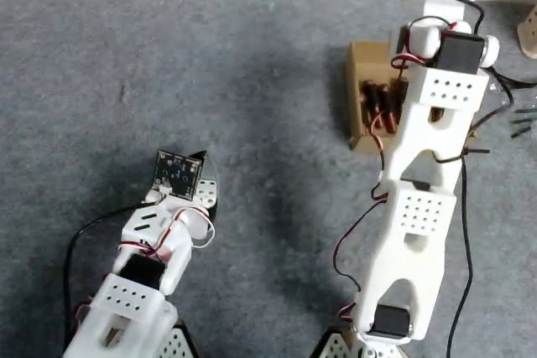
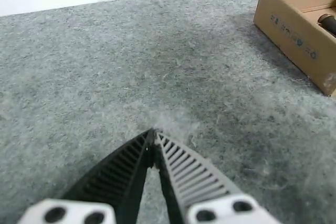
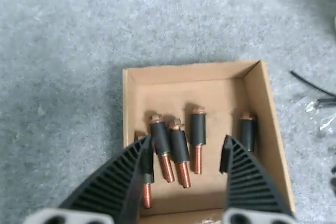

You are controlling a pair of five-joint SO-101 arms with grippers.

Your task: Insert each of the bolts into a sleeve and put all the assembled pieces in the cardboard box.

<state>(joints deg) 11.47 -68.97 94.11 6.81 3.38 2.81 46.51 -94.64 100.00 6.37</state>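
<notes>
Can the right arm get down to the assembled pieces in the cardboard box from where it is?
Probably yes. The right gripper hangs directly over the open-topped cardboard box, jaws open, with the assembled pieces lying loose beneath and nothing between. The box walls may crowd the jaws.

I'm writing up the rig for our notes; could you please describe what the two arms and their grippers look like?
The left arm and right arm have white plastic shells with grids of small round holes, black motor blocks and looped red and black wires. The left gripper and right gripper have dark, ribbed, tapering fingers.
</notes>
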